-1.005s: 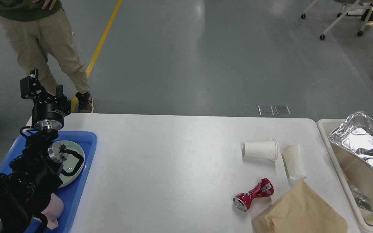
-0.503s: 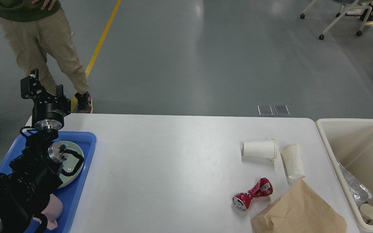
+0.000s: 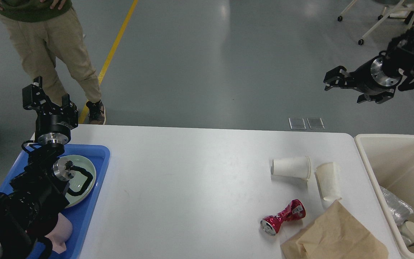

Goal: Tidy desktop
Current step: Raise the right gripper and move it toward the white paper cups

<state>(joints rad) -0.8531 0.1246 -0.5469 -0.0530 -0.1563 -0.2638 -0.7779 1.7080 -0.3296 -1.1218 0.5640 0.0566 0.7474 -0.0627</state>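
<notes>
The white desktop (image 3: 192, 180) carries litter on its right half: two white paper cups lying on their sides (image 3: 291, 167) (image 3: 328, 181), a crushed red can (image 3: 283, 217) and a crumpled brown paper bag (image 3: 332, 235) at the front edge. My left gripper (image 3: 49, 98) is held up over the table's far left corner, open and empty. High in the air beyond the table's right end, my right gripper (image 3: 331, 79) points left, open, with nothing in it.
A cream bin (image 3: 367, 162) stands against the table's right end, with crumpled foil (image 3: 395, 208) and a cup (image 3: 413, 230) inside. A blue tray (image 3: 92, 205) at the left holds a green plate (image 3: 86, 172) and a pink item (image 3: 58, 233). A person (image 3: 49, 46) stands beyond the far left corner.
The foil tray my right gripper held over the bin now lies down inside it. That gripper has risen out of the bin, up and to the left. My left arm has not moved.
</notes>
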